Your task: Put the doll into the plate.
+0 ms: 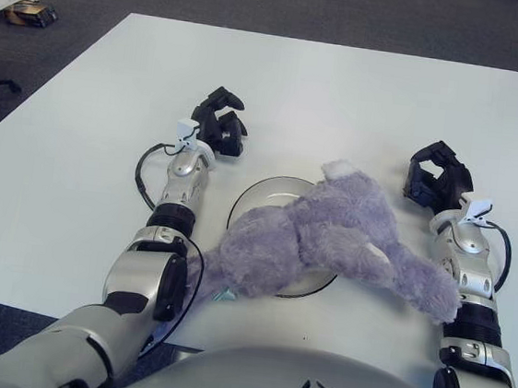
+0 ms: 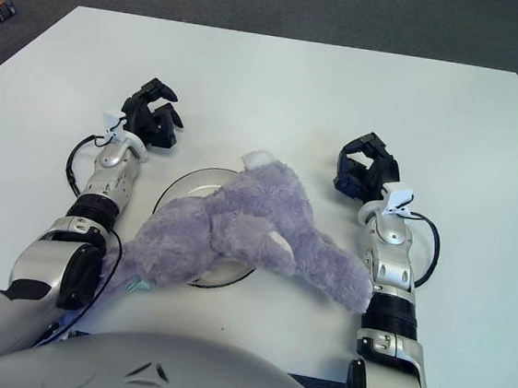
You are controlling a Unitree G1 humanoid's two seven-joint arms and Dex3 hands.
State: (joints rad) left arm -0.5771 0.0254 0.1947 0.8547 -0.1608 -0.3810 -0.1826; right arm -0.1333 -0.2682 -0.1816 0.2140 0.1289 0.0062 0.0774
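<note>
Both arms reach forward from the near edge, forearms roughly parallel and well apart. The left hand (image 1: 220,125) sits at the far end of the left forearm, its black fingers loosely curled with a gap between them, holding nothing. The right hand (image 1: 438,177) shows on the right, slightly nearer than the left, fingers likewise bent inward around an empty hollow. Silver wrist sections carry looped black cables on each arm's outer side.

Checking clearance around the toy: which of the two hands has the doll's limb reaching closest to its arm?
The right hand: the purple doll stretches a limb against its forearm. The left hand shows beyond the plate, clear of the doll.
</note>
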